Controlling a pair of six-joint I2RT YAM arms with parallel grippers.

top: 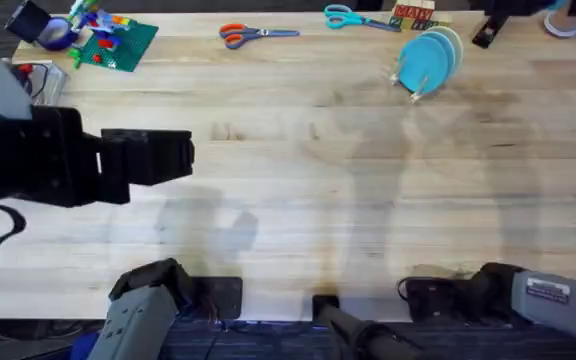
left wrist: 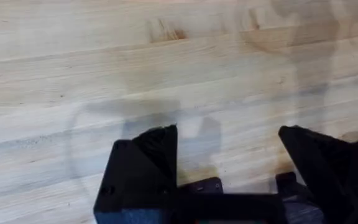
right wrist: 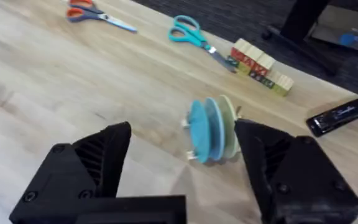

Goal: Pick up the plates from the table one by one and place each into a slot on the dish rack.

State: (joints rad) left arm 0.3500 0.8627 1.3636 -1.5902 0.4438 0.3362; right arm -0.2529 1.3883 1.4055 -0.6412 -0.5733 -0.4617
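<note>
Your right gripper (right wrist: 185,165) is spread wide and empty; straight ahead of it the three small round plastic plates (right wrist: 213,129), teal, light blue and cream, stand on edge in the small wooden peg rack (top: 415,88). They look light, stiff and slick; take them by the rim. Your left gripper (left wrist: 229,158) is also wide, over bare wood table (left wrist: 104,74).

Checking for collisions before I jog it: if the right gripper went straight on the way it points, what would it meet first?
Probably the plates standing on edge in the dish rack; they sit between the open right gripper's fingers in its wrist view. Depth is unclear, but nothing shows on the table before them.
</note>
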